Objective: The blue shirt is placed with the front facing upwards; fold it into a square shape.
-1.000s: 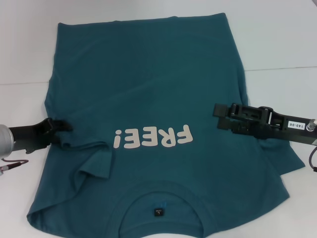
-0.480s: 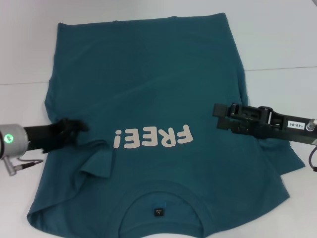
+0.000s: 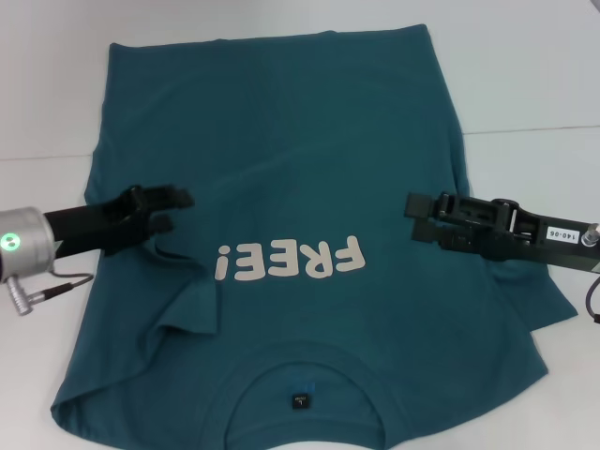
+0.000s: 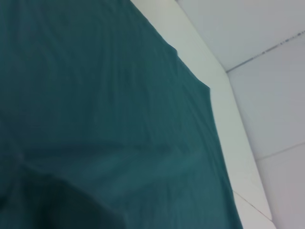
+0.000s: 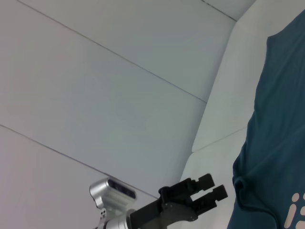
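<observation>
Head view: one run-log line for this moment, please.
dark teal-blue cotton T-shirt: flat, front up | left gripper: open, above shirt, empty | right gripper: over right side

The blue shirt [image 3: 309, 187] lies face up, "FREE!" across the chest, collar nearest, left sleeve rumpled

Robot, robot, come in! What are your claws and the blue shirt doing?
Left claw open, empty, above shirt's left side. Right claw over right edge. Blue shirt flat, left sleeve folded in, front up. Nothing blocking.
</observation>
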Controlling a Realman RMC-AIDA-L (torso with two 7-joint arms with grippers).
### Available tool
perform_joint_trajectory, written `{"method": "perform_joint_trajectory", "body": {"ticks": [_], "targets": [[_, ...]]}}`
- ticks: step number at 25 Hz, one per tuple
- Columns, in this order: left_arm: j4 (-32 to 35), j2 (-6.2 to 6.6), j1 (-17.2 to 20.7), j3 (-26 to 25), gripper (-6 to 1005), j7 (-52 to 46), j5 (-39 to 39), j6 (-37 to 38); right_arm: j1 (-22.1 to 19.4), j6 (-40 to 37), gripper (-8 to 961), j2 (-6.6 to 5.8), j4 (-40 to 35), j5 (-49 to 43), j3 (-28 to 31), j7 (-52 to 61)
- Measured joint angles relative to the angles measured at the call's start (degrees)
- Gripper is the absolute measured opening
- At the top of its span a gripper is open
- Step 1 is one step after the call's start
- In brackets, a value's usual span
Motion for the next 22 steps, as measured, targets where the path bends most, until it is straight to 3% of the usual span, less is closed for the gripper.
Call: {"method": "perform_joint_trajectory", "body": {"ticks": [10,16,22], "targets": [[0.8,-0.16,2.6,-0.1,544,-3.0,3.2,-5.9,0.0,0.2,943,0.0,-0.1,0.0,0.0,0.0],[-1.8,-0.47,1.4,2.6,545,-2.9,3.2,-11.0,0.2,0.2,943,0.0,0.0,0.0,0.0,0.0],[-3.2,-1.7,-0.7,3.2,545,-1.7,3.2,-13.5,0.0,0.2,943,0.0,0.0,0.0,0.0,0.1]]}}
